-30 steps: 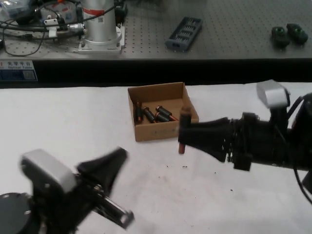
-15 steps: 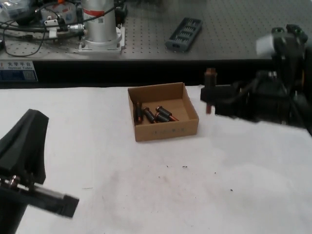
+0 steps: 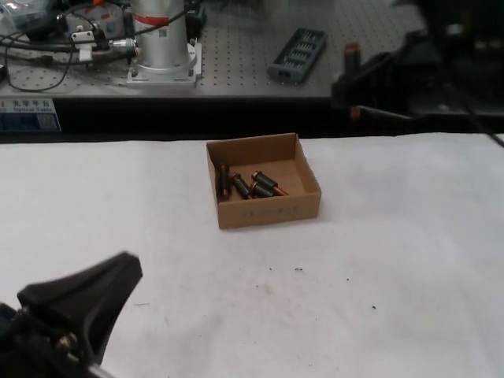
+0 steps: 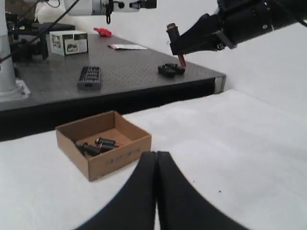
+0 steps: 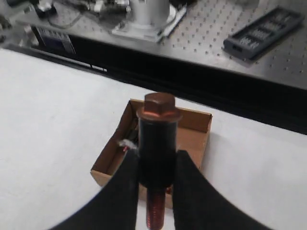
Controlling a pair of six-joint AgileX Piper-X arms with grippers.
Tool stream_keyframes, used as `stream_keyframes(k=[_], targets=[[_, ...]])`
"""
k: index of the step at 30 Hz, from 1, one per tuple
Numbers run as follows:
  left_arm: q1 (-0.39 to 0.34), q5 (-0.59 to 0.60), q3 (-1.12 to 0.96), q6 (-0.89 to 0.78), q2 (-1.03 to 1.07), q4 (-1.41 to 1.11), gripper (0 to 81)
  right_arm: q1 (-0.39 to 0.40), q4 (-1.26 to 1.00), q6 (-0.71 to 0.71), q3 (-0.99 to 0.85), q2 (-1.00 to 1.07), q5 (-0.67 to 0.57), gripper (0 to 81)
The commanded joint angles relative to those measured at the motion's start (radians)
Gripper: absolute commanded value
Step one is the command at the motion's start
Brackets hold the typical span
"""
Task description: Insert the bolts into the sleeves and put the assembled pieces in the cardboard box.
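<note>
Right tool (image 5: 156, 162) pinches the assembled piece (image 5: 156, 143): 1 copper bolt (image 5: 158, 106) through 1 black sleeve (image 5: 154, 152), upright, head up, threaded end below the fingers. The grip is on the sleeve, probably so the bolt stays seated. The piece hangs high above the counter (image 3: 409, 236), past the far-right corner of the cardboard box (image 3: 268, 211), toward the dark perforated table (image 3: 370, 31). The box is open-topped, with several finished pieces (image 3: 253, 186) lying left and centre. Its right part is bare, which looks like room for a drop. Left tool (image 4: 157, 157) is pressed together, empty, low at the counter front, well apart from the box. Open white counter lies to the left, right and front of the box.
</note>
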Motion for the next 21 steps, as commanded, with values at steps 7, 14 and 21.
stream_keyframes(k=[7,14,21], targets=[[-0.006,-0.215,0.129,-0.015,-0.008,-0.043,0.6,0.001,0.086,-0.013,-0.2,0.223,-0.028,6.6],[-0.006,-0.241,0.188,-0.003,-0.008,-0.292,0.6,0.001,0.086,-0.013,-0.373,0.413,-0.059,6.6],[-0.006,-0.238,0.188,-0.003,-0.008,-0.292,0.6,0.001,0.086,-0.009,-0.497,0.555,-0.065,6.6]])
